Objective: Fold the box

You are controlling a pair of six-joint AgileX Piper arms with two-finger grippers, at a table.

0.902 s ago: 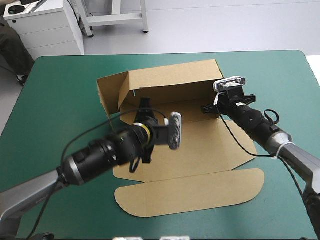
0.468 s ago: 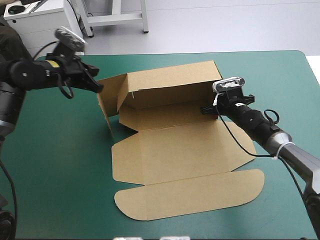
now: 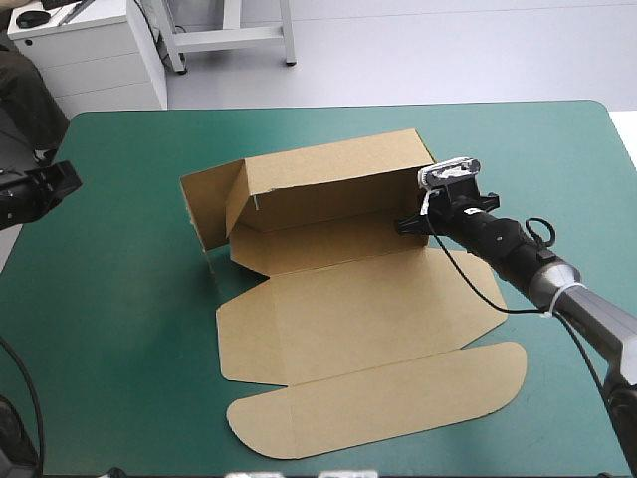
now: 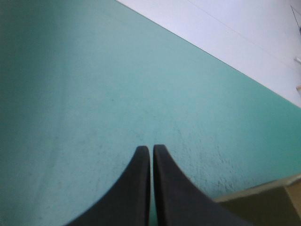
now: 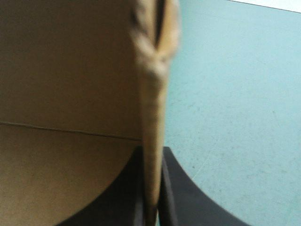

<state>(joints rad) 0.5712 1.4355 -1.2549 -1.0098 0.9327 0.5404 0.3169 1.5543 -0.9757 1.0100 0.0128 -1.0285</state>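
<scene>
Upright box [image 3: 328,184] walls mid-table; teal-green cover [image 3: 109,319] bare leftward; right hand [image 3: 406,224] clamps right wall.

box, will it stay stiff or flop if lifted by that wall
The brown cardboard box likely hinges at its creases, so the flat panels would sag. It looks thin, probably light. The black-fingered right end effector pinches one wall edge only, so it may swing.
</scene>
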